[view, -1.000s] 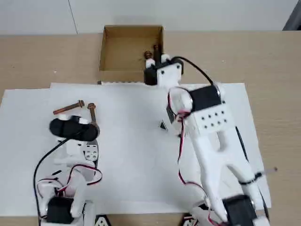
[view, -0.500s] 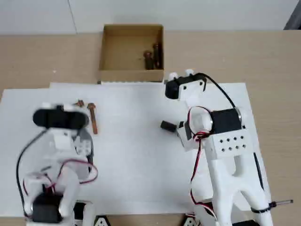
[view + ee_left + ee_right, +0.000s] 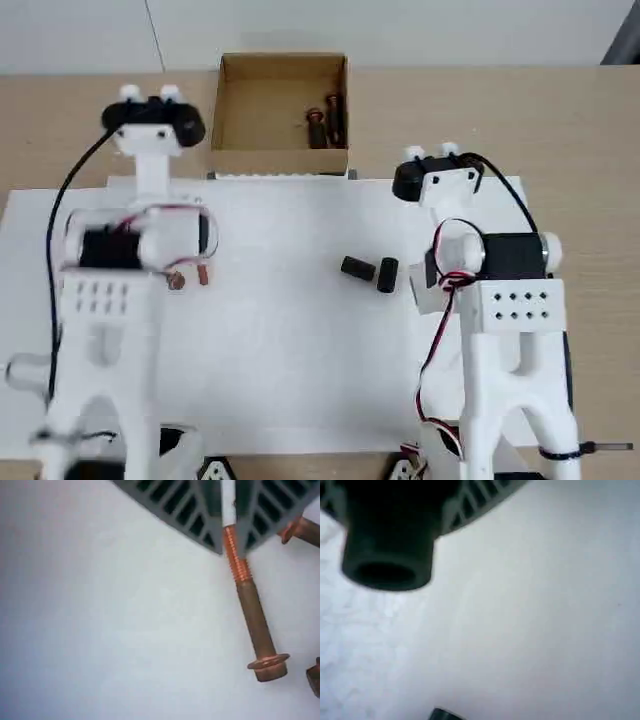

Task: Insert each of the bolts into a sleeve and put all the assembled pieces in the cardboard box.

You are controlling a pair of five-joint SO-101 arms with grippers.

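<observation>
Right arm withdrawn from cardboard box; new sleeve taken up.
Left gripper hovers over a bolt near the desk's left edge; right gripper grips a sleeve mid-desk: bolt pickup likely comes next.

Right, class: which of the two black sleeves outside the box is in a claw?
The sleeve farther right, held in the right claw; the other sleeve lies free on the paper.

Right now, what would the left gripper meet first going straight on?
The left gripper's empty fingers would probably meet the bolt lying on the white sheet; depth is unclear.
</observation>
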